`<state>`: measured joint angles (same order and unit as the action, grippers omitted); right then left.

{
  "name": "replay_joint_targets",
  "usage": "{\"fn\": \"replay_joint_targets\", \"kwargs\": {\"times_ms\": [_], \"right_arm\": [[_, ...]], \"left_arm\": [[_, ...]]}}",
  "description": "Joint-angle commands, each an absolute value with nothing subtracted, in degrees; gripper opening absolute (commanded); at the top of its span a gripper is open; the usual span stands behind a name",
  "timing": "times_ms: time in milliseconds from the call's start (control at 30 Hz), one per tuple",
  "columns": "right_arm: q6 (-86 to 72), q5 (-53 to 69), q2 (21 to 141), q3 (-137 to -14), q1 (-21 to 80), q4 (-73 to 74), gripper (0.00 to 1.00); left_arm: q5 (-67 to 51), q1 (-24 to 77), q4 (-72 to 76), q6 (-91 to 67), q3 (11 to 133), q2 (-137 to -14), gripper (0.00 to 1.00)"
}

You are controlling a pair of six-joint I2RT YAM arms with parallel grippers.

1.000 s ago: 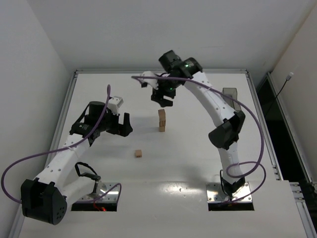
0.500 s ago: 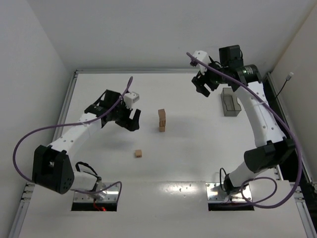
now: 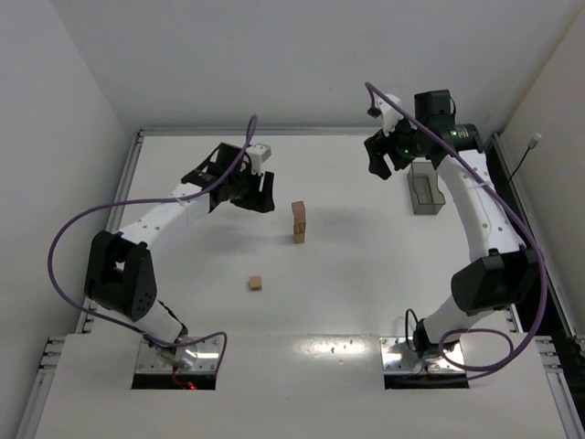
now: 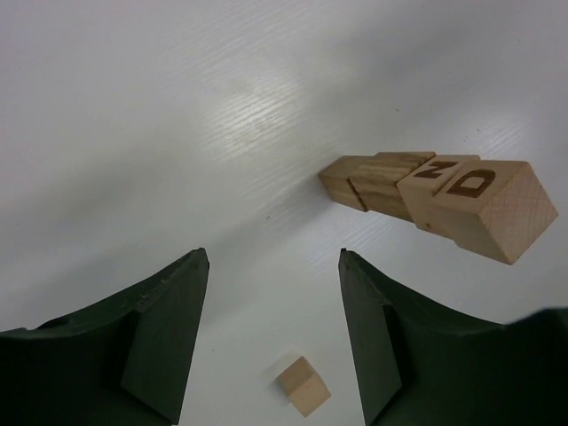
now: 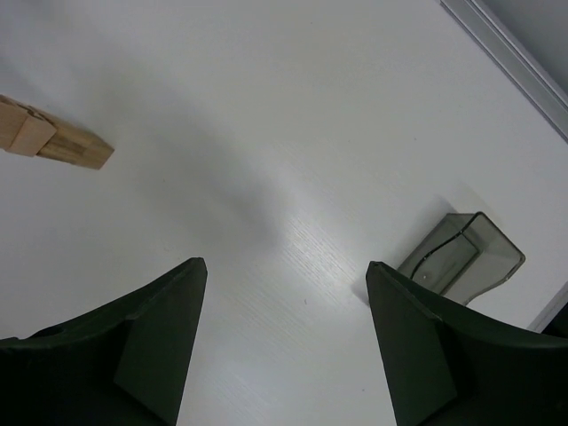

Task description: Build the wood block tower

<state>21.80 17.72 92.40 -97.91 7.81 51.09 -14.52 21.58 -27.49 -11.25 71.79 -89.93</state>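
From above, I see the narrow tower of light-brown wooden cubes (image 3: 299, 222) upright mid-table, with one loose light-brown wooden cube (image 3: 256, 283) nearer the bases. My left gripper (image 3: 260, 199) hovers left of the tower, and my right gripper (image 3: 386, 165) is beside the dark grey translucent plastic box (image 3: 425, 190). Left wrist: jaws spread, holding nothing; the tower is perhaps four cubes. Right wrist: jaws spread too.

Tower (image 3: 299, 222) mid-table, open all round; loose block (image 3: 256, 283) well apart.
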Motion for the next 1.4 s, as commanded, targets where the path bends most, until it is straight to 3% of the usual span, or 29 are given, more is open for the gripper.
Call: {"fn": "replay_joint_targets", "kwargs": {"times_ms": [0,200,633,800,1067,1367], "right_arm": [[18.98,17.66,90.53,-98.96,5.89,48.96,0.69],[18.98,18.19,90.53,-98.96,4.57,48.96,0.69],[18.98,19.25,92.20,-100.63,4.04,50.01,0.69],[18.98,19.77,92.72,-100.63,4.04,50.01,0.69],[18.98,19.78,92.72,-100.63,4.04,50.54,0.69],[18.98,20.30,92.72,-100.63,4.04,50.54,0.69]], "left_arm": [[-12.84,24.60,-25.49,-15.29,73.92,-90.35,0.57],[-13.10,25.84,-26.10,-15.82,77.43,-93.77,0.63],[-14.15,26.98,-26.72,-15.82,79.37,-96.68,0.64],[-14.67,26.98,-26.72,-15.82,79.37,-96.68,0.72],[-14.68,26.98,-26.72,-15.82,79.37,-96.68,0.73],[-14.68,26.98,-26.19,-15.82,78.84,-96.16,0.82]]}}
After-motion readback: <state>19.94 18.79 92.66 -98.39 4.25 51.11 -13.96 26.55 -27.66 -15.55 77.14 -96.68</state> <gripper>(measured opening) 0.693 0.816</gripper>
